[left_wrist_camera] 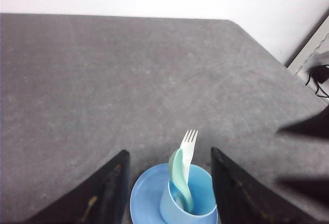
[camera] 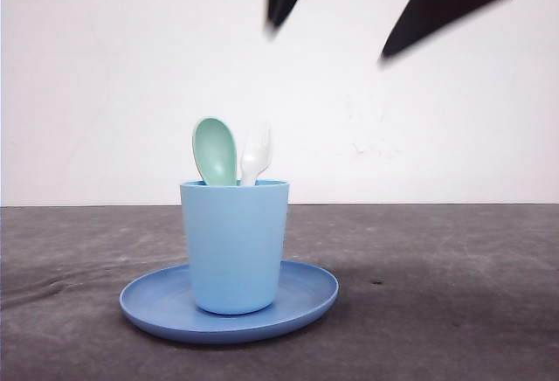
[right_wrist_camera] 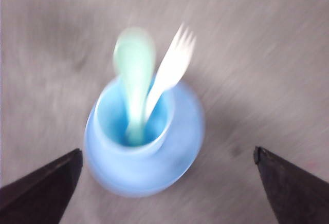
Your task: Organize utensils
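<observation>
The mint-green spoon (camera: 215,151) and the white fork (camera: 256,155) stand side by side, heads up, in the light blue cup (camera: 234,245). High above the cup hangs my right gripper (camera: 419,23), blurred. In the left wrist view the fork (left_wrist_camera: 188,147) and spoon (left_wrist_camera: 179,175) lie below and between the fingers of the left gripper (left_wrist_camera: 169,153), which is open and empty. In the blurred right wrist view the spoon (right_wrist_camera: 134,75) and fork (right_wrist_camera: 172,67) lean out of the cup. The right gripper (right_wrist_camera: 167,152) is wide open there, holding nothing.
The cup stands on a round blue plate (camera: 301,298) on the dark grey table (camera: 437,294), with a white wall behind. In the left wrist view the table's far corner (left_wrist_camera: 234,23) and some cables (left_wrist_camera: 318,75) beyond the edge are in sight.
</observation>
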Tool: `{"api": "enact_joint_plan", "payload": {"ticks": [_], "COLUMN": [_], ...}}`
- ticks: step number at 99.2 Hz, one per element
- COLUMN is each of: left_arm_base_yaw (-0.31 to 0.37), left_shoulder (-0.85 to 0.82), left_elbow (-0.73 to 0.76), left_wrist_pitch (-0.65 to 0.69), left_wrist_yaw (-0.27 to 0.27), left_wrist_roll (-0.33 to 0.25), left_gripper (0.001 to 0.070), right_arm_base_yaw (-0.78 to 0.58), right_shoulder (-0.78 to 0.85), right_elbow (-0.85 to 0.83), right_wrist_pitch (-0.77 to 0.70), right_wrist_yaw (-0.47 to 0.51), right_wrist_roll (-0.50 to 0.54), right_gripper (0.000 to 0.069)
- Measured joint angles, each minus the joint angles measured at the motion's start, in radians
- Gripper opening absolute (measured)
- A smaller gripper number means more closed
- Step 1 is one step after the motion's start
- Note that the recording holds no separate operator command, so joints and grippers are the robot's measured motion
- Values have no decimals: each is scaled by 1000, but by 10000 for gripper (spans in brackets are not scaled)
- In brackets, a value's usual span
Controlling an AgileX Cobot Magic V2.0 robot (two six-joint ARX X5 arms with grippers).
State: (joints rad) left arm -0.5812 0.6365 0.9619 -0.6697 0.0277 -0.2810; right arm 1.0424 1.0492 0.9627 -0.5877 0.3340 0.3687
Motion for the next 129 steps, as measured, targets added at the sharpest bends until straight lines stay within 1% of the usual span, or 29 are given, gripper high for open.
{"api": "enact_joint_plan", "payload": {"ticks": [18,26,31,35,38,40,42,47,50,54,59,66,75,129], "left_arm_base_yaw": [0,0,0,0,0,0,0,0,0,0,0,0,0,0], "left_shoulder": [-19,-24,-27,-27,-27,-27,-27,-27,-27,-27,-27,-27,-27,-27], "left_elbow": [0,0,0,0,0,0,0,0,0,0,0,0,0,0], "left_wrist_pitch": [-24,-25,-26,-26,-26,-26,-26,-26,-26,-26,-26,-26,-26,-26], "left_wrist_yaw": [0,0,0,0,0,0,0,0,0,0,0,0,0,0], "left_wrist_roll": [0,0,0,0,0,0,1,0,0,0,0,0,0,0], "left_gripper": [297,297,297,296,289,271,241,128,87,51,33,24,23,23], "right_arm_base_yaw": [0,0,0,0,0,0,0,0,0,0,0,0,0,2], "right_shoulder": [-182,-235,-259,-273,-282,-287,-291,-298,-301,-301,-301,-300,-301,-301], "right_elbow": [0,2,2,2,2,2,2,2,2,2,2,2,2,2], "right_wrist_pitch": [19,20,20,20,19,19,19,19,19,19,19,19,19,19], "right_wrist_yaw": [197,244,259,265,266,266,266,266,267,269,270,269,269,269], "right_wrist_roll": [-23,-29,-31,-32,-32,-33,-33,-38,-41,-46,-48,-48,-48,-48], "right_gripper": [679,676,645,579,498,438,378,227,149,78,39,17,9,7]}}
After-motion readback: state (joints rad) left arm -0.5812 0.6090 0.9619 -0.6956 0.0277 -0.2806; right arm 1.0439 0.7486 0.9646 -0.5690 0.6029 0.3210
